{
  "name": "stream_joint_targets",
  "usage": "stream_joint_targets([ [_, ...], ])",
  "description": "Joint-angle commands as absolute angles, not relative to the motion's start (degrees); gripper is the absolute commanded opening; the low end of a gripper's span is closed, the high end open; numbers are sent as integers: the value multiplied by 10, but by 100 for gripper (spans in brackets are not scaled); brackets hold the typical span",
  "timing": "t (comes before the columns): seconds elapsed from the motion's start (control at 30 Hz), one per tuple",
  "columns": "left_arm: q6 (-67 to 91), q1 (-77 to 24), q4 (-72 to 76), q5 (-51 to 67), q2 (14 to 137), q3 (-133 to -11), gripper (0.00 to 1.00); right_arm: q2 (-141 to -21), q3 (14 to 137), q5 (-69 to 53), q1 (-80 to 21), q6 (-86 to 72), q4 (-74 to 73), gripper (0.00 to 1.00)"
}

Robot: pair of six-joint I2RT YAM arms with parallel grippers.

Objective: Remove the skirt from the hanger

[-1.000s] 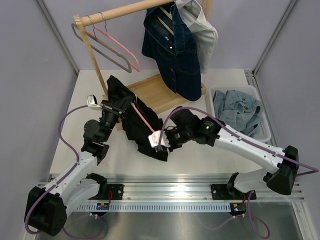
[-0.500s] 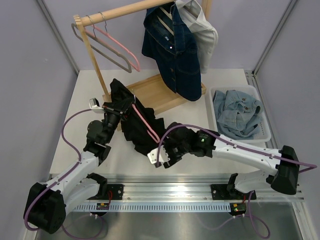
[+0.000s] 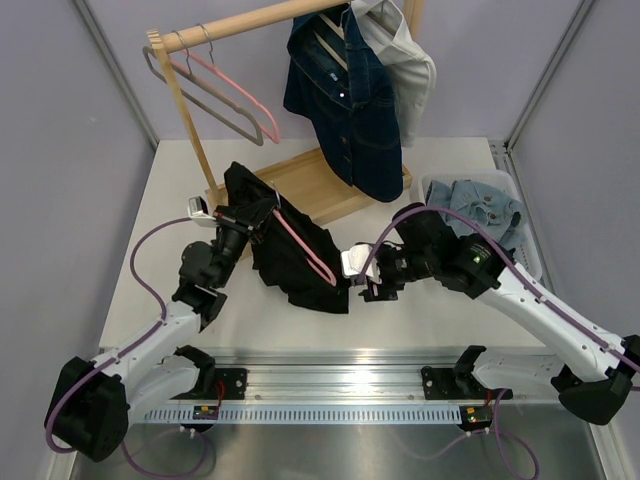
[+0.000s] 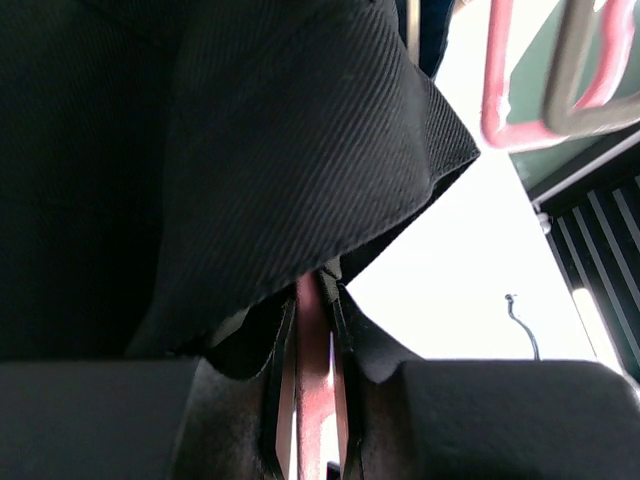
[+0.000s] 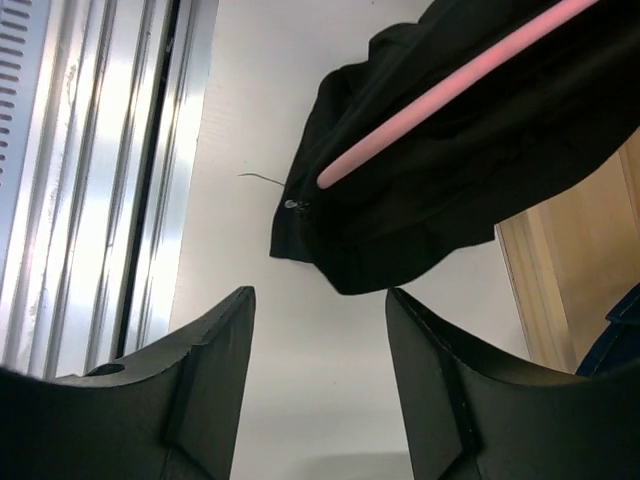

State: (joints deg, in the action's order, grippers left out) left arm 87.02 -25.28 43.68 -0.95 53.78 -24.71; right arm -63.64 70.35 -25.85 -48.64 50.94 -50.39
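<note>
Near the middle of a white table [image 3: 170,200], slightly toward nine o'clock from centre: black skirt [image 3: 285,265], crumpled, threaded on a pink hanger [image 3: 303,248]. Slopes from a raised end at eleven o'clock down to five o'clock, hem above the tabletop. Still on the hanger, pink bar running diagonally across the cloth.

At the skirt's eleven o'clock end: left gripper [image 4: 312,400], clenched on the pink hanger bar, folds of skirt twill crowding both fingers [image 4: 480,420]. Shows, from the left wrist, the bar pinched upright between the dark fingers, with black fabric filling most of the view.

At three o'clock of the skirt's low corner: right gripper [image 5: 318,295], released, jaws spread wide with only bare table between them. Sits just beside the hem without touching it. Shows, from the right wrist, the skirt's corner toward one o'clock, the pink bar crossing it, and a loose thread [image 5: 262,178] on the table.

At twelve o'clock: wooden garment rack [image 3: 310,185], carrying a dark denim jacket [image 3: 345,100], a white garment [image 3: 410,65] and two bare hangers [image 3: 262,128]. At three o'clock: white bin [image 3: 530,245] holding pale denim clothes [image 3: 475,220].
</note>
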Motion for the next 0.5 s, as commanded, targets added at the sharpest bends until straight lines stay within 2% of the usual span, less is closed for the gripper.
stream_joint_targets([
  [0.0,876,-274,521,-41,547,-262,0,-637,731,-297,-484,468,-531,63],
  [0.13,902,-283,546,-46,558,-265,0,-643,674,-317,-483,461,-469,62],
  [0.37,924,-291,553,-46,541,-266,0,-708,586,-424,-478,435,-383,52],
  [0.47,935,-295,556,-47,533,-266,0,-737,576,-460,-466,411,-350,51],
])
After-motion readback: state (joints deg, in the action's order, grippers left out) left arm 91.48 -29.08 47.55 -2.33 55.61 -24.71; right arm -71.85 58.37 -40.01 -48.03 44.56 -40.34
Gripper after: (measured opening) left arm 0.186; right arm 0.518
